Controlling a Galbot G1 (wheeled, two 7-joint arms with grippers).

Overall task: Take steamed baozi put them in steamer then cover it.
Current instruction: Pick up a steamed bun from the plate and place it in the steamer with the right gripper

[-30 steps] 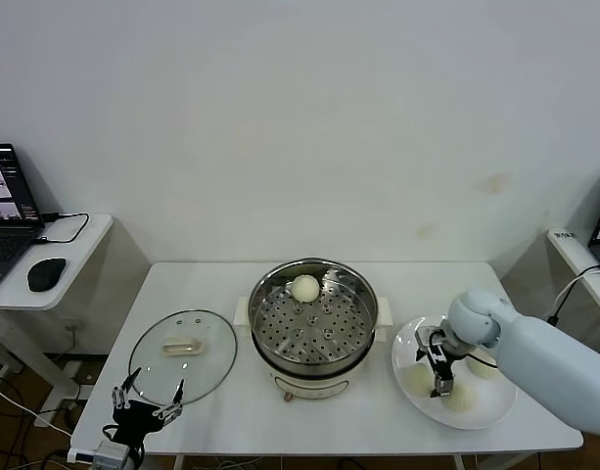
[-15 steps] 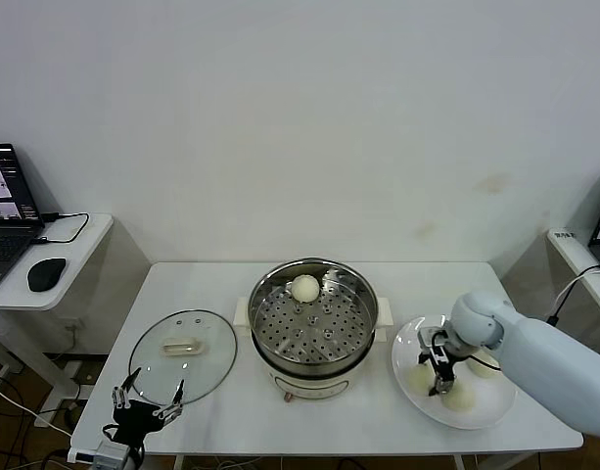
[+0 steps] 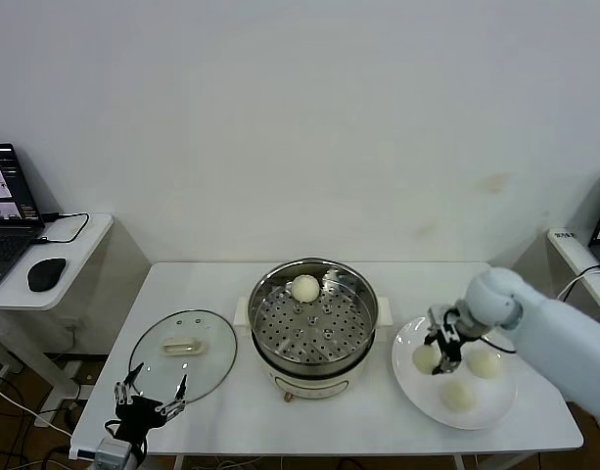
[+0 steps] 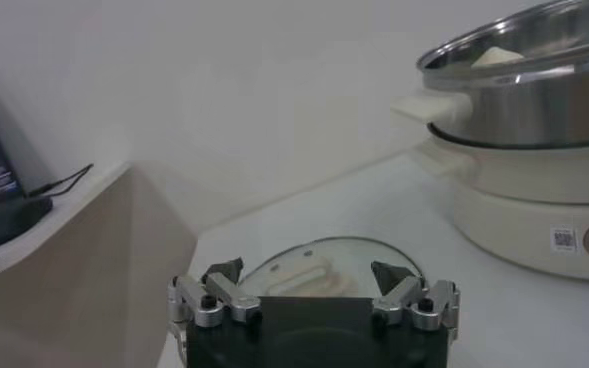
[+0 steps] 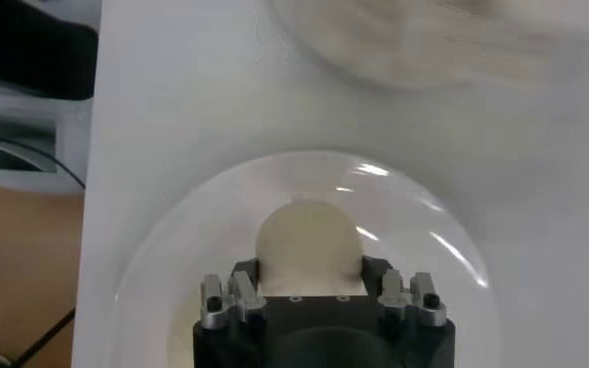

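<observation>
At lower right, the right gripper [image 3: 437, 354] is clamped on a steamed baozi [image 3: 426, 357] over the white plate [image 3: 407, 382], and the soft bun may slip before reaching the steamer [image 3: 312, 318] at centre; the left gripper [image 3: 149, 402], fingers apart, waits lower left.

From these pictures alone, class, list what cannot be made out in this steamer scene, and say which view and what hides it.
- Head view: the far inside wall of the steamer behind the bun in the basket.
- Right wrist view: the underside of the held bun, covered by the right gripper body; only part of another plate bun shows beside the gripper.
- Left wrist view: the glass lid, partly hidden by the left gripper.
</observation>
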